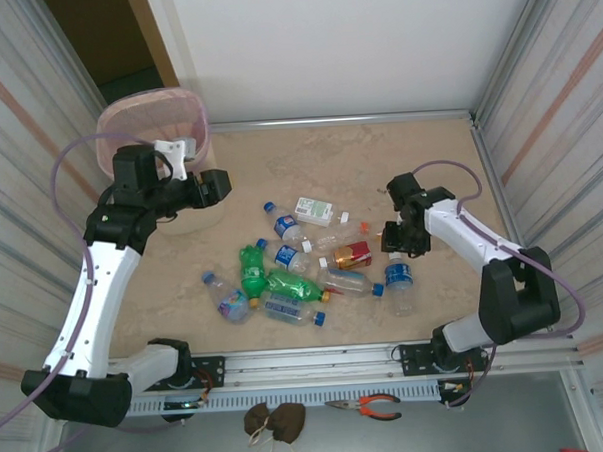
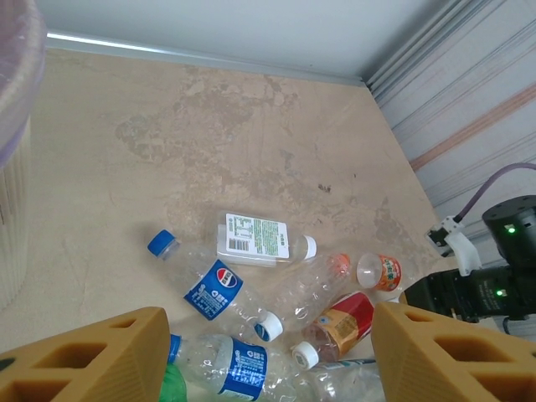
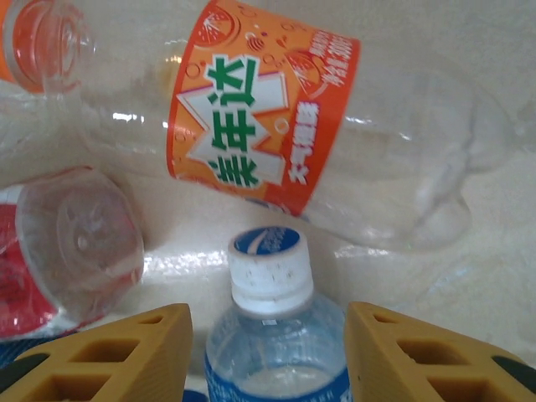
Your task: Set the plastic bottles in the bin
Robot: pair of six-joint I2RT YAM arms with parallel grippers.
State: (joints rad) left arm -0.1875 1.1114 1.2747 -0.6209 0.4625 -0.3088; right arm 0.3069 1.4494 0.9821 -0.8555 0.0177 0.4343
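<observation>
Top view: bin (image 1: 117, 116) at far-left corner of desk (image 1: 429, 160); plastic bottles (image 1: 284, 272) heaped mid-desk. Left gripper (image 1: 216, 187) beside bin; right gripper (image 1: 390, 238) at heap's right edge

Left wrist: jaws spread wide, holding nothing

Right wrist: jaws flank blue-label bottle (image 3: 272, 343); clamped or not, cannot tell. Likely empty, light, slick, crushable: stiff neck under cap looks the safest hold

Two white-and-black arms, lilac cabling.
White shells on left arm (image 1: 92, 287) and right arm (image 1: 462, 231), black joint housings and black bases; thin lilac cables (image 1: 444, 163) arcing off each; mustard-yellow wedge fingers (image 2: 92, 356) with rectangular cut-out pockets; small green indicator lights (image 2: 508, 228) glowing on the black right wrist block.
</observation>
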